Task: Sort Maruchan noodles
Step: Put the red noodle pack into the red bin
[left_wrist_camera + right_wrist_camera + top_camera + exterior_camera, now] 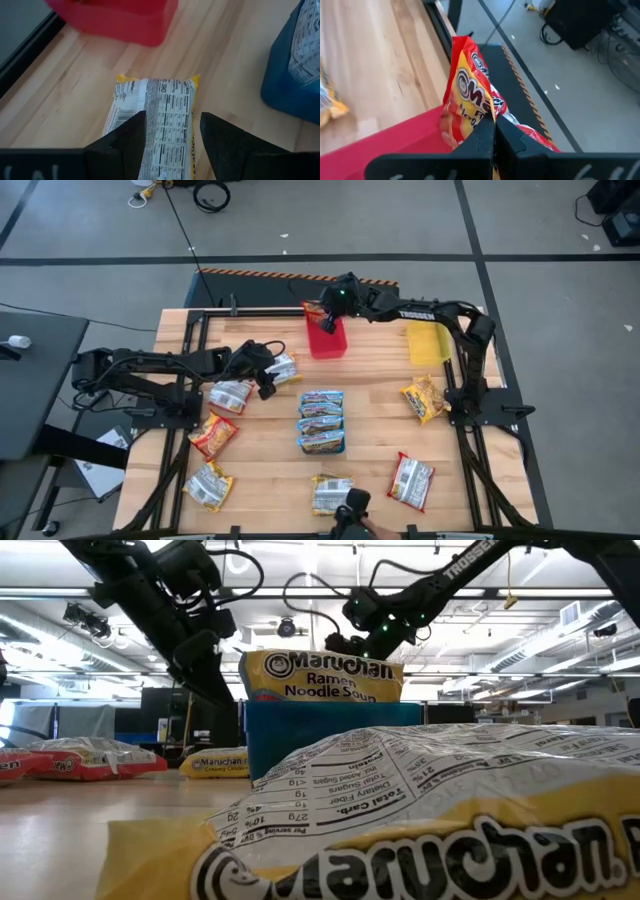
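We are partway through. Our right gripper [494,131], jaws clenched on a red-orange packet [470,95], holds it over the red tray [327,338]. The blue tray [321,422] already carries a few packets. The yellow tray [429,342] looks empty from above. Our left gripper [171,132] hovers with jaws parted astride a yellow-edged packet [155,112] lying face down on the table [380,395], not yet gripped. Loose packets remain scattered: several at the left, one at the right [424,399], two along the near edge.
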{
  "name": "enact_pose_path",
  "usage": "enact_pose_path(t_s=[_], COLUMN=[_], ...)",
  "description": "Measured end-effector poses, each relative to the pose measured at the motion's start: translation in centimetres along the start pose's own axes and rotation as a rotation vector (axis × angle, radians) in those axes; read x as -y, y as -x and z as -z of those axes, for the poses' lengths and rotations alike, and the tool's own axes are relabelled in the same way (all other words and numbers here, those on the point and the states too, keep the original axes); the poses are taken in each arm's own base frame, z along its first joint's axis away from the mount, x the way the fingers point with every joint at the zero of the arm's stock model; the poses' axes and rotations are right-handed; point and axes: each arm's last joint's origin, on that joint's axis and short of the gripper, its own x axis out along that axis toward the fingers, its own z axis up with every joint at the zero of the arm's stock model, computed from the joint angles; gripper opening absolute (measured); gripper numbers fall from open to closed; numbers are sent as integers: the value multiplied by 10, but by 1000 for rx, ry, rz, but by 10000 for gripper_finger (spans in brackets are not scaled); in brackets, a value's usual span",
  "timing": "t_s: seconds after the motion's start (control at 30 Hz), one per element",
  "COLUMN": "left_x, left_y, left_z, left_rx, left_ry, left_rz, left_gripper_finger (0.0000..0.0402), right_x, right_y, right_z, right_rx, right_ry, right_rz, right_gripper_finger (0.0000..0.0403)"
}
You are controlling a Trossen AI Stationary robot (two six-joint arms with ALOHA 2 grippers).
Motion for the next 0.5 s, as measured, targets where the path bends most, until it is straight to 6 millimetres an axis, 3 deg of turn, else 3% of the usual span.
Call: enact_pose_path(t_s=[0.27,0.5], left_x=[-4,-41], left_y=[-1,-14], left_z=[-10,-17], left_rx=[95,131], left_ry=[-94,-31], left_rz=[-8,-97], left_gripper_finger=[192,192], right_x=[-3,3], right_y=[-1,-1], right_z=[-4,-6], right_rx=[58,123], right_ry=[-37,-69], right_rz=[2,-60], right_gripper_finger=[6,5])
